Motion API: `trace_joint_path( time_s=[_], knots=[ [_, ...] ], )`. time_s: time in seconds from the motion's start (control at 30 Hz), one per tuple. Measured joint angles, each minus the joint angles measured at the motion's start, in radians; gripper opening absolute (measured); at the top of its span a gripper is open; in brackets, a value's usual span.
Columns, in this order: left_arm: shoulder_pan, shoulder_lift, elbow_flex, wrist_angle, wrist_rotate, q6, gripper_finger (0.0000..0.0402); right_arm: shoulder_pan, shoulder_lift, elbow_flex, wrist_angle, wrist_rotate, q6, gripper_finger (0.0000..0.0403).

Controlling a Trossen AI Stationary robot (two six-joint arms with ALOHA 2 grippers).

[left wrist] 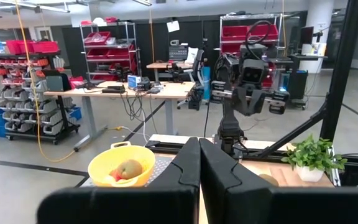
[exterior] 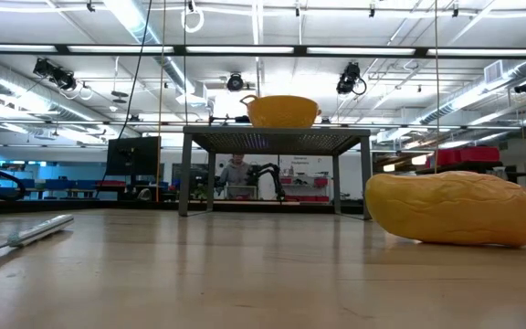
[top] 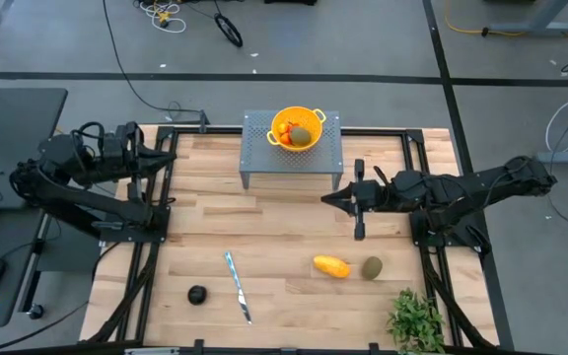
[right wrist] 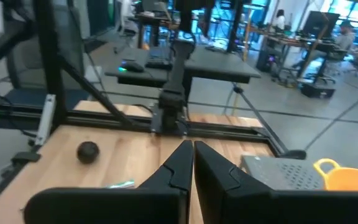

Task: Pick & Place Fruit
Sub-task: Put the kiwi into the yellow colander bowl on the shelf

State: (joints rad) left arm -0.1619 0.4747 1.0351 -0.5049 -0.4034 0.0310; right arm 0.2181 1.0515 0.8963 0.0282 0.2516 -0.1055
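Observation:
A yellow colander (top: 297, 129) stands on a grey perforated stand (top: 254, 148) at the table's far middle; it holds small orange-red fruit and one olive-green oval (top: 302, 134), which also shows in the left wrist view (left wrist: 129, 168). On the table lie a yellow-orange oblong fruit (top: 331, 266), an olive-green oval (top: 372, 267) and a dark round fruit (top: 197, 294). My right gripper (top: 326, 199) is shut and empty, above the table right of the stand. My left gripper (top: 174, 156) is shut and empty at the table's far left edge.
A slim silver knife (top: 237, 286) lies near the front middle. A leafy green plant (top: 417, 320) stands at the near right corner. The stand's legs (exterior: 184, 174) rise from the table. Black frame rails run along the table's left and right edges.

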Motion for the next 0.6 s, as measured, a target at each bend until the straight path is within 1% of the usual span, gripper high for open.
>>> trace_joint_path(
  time_s=[0.27,0.6],
  knots=[
    [0.000,0.000,0.000,0.001,-0.004,-0.024,0.0001,0.105,0.000,0.000,-0.006,0.000,0.049,0.0022],
    [0.000,0.000,0.000,0.003,-0.013,-0.018,0.0001,0.210,0.000,0.000,-0.088,0.000,0.137,0.0022]
  ],
)
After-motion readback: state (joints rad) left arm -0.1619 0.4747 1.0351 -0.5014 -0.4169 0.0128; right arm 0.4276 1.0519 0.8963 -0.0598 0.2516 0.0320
